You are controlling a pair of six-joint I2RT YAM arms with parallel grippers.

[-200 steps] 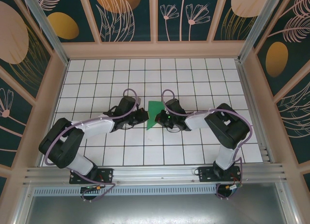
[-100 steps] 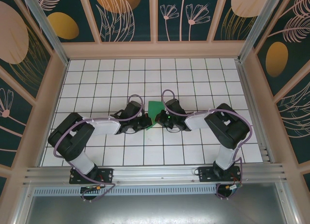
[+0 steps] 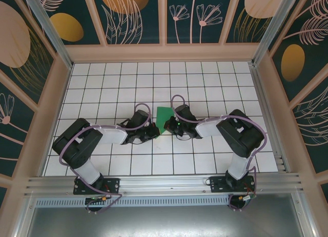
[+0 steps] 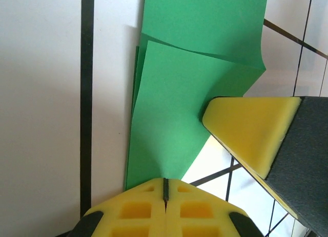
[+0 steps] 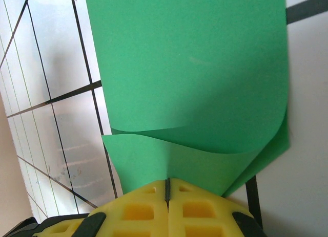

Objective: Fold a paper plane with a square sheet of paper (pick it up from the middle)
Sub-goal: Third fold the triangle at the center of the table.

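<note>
The bright-green square sheet of paper [image 3: 164,115] lies near the middle of the white, black-gridded tabletop [image 3: 205,83], folded over on itself into a smaller shape, with one end resting flat on the tiles. Both arms reach in toward it from the near edge, and their tips meet at its near side. The left arm's fingers [image 3: 152,130] come in from the left and sit just beside the sheet's lower left corner. In the left wrist view, these yellow padded fingers [image 4: 148,196] are pressed tightly together, and the near edge of the green paper [image 4: 174,104] runs into the seam between them, so they appear clenched on it. Two overlapping layers of the sheet show there, the upper one bowing upward. The right arm's fingers [image 3: 167,125] touch the sheet's lower right edge, and one yellow pad [image 4: 246,127] rests against the curled fold. In the right wrist view, the right arm's fingers [image 5: 154,193] are also clamped shut on the paper [image 5: 189,68], whose top layer curves over from the fold and extends away across the tiles.
</note>
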